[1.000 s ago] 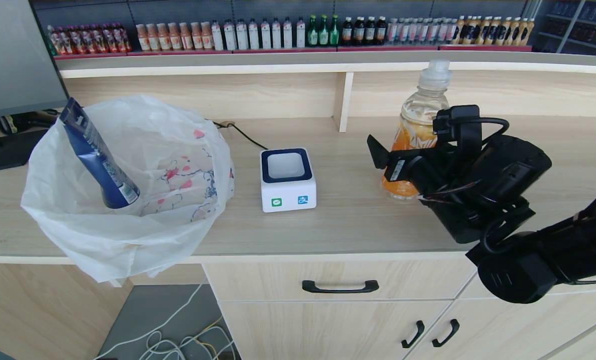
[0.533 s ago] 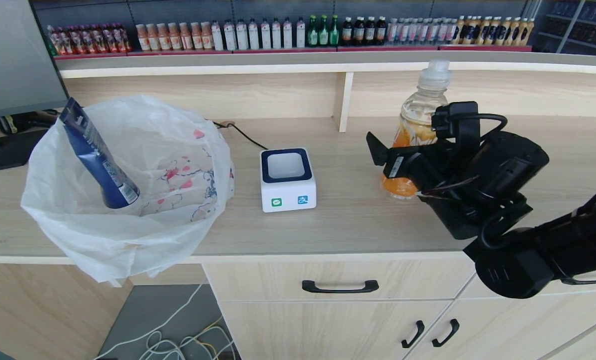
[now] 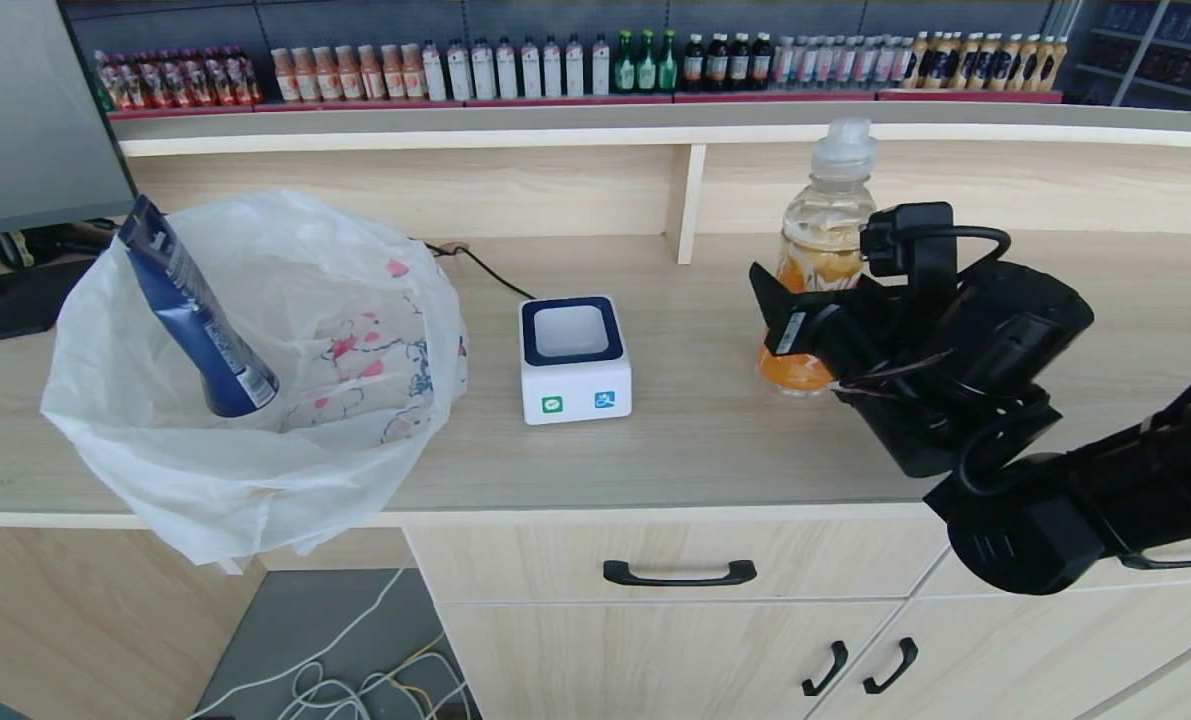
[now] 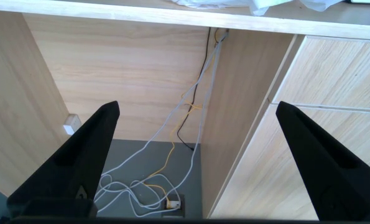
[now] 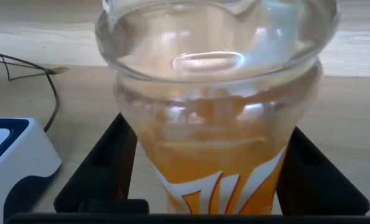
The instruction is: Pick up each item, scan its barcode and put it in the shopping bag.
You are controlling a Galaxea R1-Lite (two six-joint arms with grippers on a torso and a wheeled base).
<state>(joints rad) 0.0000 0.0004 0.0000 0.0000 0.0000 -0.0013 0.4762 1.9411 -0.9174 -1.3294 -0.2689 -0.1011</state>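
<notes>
Head view: juice bottle (image 3: 817,235) roughly upright, just right of the scanner (image 3: 575,360) w/ a gap between. Right gripper (image 3: 805,325) is clamped on its lower body. Shopping bag (image 3: 255,420) sits on the scanner's other side, blue pouch (image 3: 195,310) inside.

Left wrist view: left gripper (image 4: 197,112) spread wide, holding nothing, down below scanner level by the cabinet (image 4: 141,74).

Right wrist view: fingers (image 5: 101,177) hug the bottle on both sides. Prob. weighty w/ liquid; smooth plastic, slippery, walls may flex. Best held low at the waist, firm.

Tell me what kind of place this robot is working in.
Probably a shop checkout: rows of drink bottles on shelves behind, a scanner on the wooden counter, and a plastic shopping bag beside it.
</notes>
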